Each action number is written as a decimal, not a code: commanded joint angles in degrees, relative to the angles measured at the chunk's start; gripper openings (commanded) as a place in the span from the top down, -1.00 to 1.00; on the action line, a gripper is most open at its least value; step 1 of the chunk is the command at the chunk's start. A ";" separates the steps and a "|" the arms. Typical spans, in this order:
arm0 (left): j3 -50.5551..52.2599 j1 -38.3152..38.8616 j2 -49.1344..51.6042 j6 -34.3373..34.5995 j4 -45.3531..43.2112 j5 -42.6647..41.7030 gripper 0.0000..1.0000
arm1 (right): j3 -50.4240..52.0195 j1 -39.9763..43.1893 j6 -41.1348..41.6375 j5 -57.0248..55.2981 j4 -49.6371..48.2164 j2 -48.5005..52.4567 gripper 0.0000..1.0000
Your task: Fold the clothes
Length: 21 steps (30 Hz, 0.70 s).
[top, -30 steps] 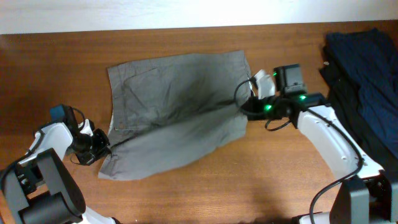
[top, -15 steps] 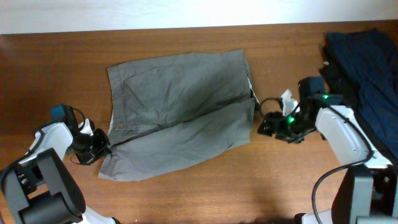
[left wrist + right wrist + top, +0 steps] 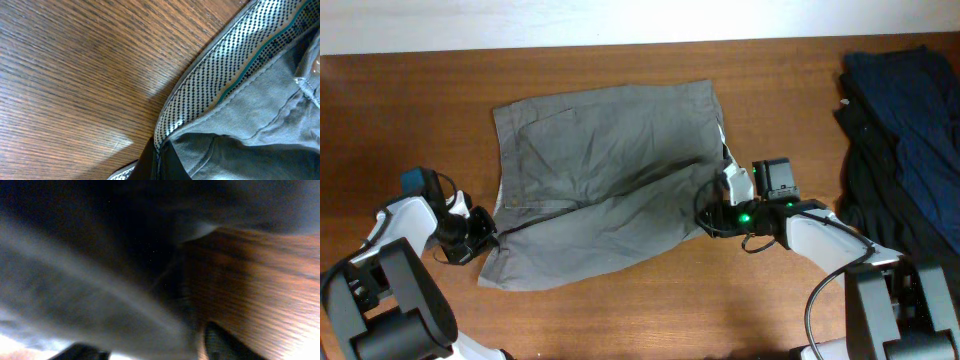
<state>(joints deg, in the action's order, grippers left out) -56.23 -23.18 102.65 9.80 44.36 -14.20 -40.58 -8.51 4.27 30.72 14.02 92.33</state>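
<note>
The clothes, wrinkled grey-olive shorts (image 3: 610, 190), lie spread flat mid-table with the waistband to the left. My left gripper (image 3: 485, 235) is shut on the lower waistband corner. In the left wrist view its dark fingertips (image 3: 159, 160) pinch the dotted pale lining (image 3: 225, 70). My right gripper (image 3: 705, 218) sits at the lower leg's right hem. The right wrist view is blurred; grey cloth (image 3: 100, 295) fills the space between the spread fingers (image 3: 225, 342), so the right gripper (image 3: 150, 350) is open around the hem.
A pile of navy and black garments (image 3: 900, 130) lies at the table's right edge, just beyond my right arm. Bare wooden tabletop (image 3: 620, 310) shows in front of the shorts and on the left.
My right gripper let go of the shorts' right edge, drew off to the right, then came back left and lower onto the lower leg's hem. The left gripper has not moved.
</note>
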 commanded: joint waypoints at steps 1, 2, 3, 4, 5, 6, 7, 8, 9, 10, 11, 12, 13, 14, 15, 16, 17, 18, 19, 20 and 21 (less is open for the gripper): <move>1.36 -0.13 3.69 -1.16 -1.27 3.85 0.97 | 0.52 -1.88 -1.31 4.96 3.69 -0.11 0.34; 1.36 -0.13 3.69 -1.16 -1.27 3.85 0.97 | 0.48 -1.86 -1.29 5.16 5.31 -0.57 0.45; 1.36 -0.13 3.69 -1.16 -1.27 3.85 0.98 | -0.09 -1.51 -1.22 5.16 9.03 -2.23 0.74; 1.36 -0.11 3.69 -1.16 -1.27 3.85 0.97 | -1.16 -1.09 -1.07 5.42 12.59 -3.82 0.81; 1.36 -0.11 3.69 -1.16 -1.25 3.85 0.97 | -2.93 -0.57 -1.09 5.27 17.00 -5.73 0.87; 1.36 -0.13 3.69 -1.16 -1.22 3.85 0.97 | -4.42 -0.13 -1.09 5.03 20.28 -6.97 0.92; 1.36 -0.13 3.69 -1.16 -1.22 3.87 0.97 | -8.09 0.68 -1.09 3.76 27.32 -9.29 0.92; 1.36 -0.13 3.69 -1.18 -1.25 3.87 0.97 | -11.23 1.18 -1.07 1.92 32.72 -10.75 0.92; 1.36 -0.13 3.69 -1.18 -1.25 3.87 0.97 | -15.54 1.60 -1.07 -1.22 39.71 -12.22 0.92; 1.36 -0.13 3.69 -1.20 -1.25 3.87 0.97 | -20.20 1.81 -1.07 -5.44 46.90 -13.20 0.92; 1.36 -0.13 3.69 -1.68 -1.25 3.85 0.98 | -22.23 1.79 -1.07 -7.63 49.79 -13.35 0.92; 1.36 -0.13 3.69 -2.36 -1.25 3.87 0.97 | -24.61 1.79 -1.05 -9.68 53.05 -13.40 0.92; 1.36 -0.13 3.69 -2.69 -1.25 3.87 0.97 | -25.35 1.79 -1.01 -10.32 54.31 -13.33 0.92; 1.31 -0.13 3.69 -2.69 -1.20 3.87 0.98 | -25.20 1.81 -0.83 -10.45 55.15 -13.33 0.92; 1.25 -0.13 3.67 -2.71 -1.01 3.89 0.98 | -24.87 1.79 -0.81 -10.45 55.89 -13.05 0.92; 1.09 -0.13 3.56 -3.15 -0.57 3.89 0.97 | -24.17 1.79 -0.68 -10.45 56.54 -12.72 0.92; 0.98 -0.13 3.32 -3.30 -0.17 3.87 0.97 | -23.04 1.81 -0.39 -10.47 56.46 -12.41 0.92; 0.94 -0.13 3.10 -3.30 -0.04 3.87 0.97 | -22.40 1.81 -0.42 -10.45 56.13 -12.28 0.92; 0.83 -0.13 2.54 -3.30 0.11 3.87 0.98 | -20.50 1.81 -0.39 -10.45 54.25 -11.96 0.92; 0.66 -0.13 1.73 -3.30 0.35 3.87 0.97 | -18.88 1.79 -0.42 -10.43 51.41 -11.80 0.92; 0.59 -0.13 1.16 -3.30 0.46 3.87 0.97 | -17.77 1.81 -0.42 -10.47 49.16 -11.67 0.92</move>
<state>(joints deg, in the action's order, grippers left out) -56.49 -23.16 102.78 7.51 44.82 -14.39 -61.32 -7.18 3.88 24.14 66.22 79.99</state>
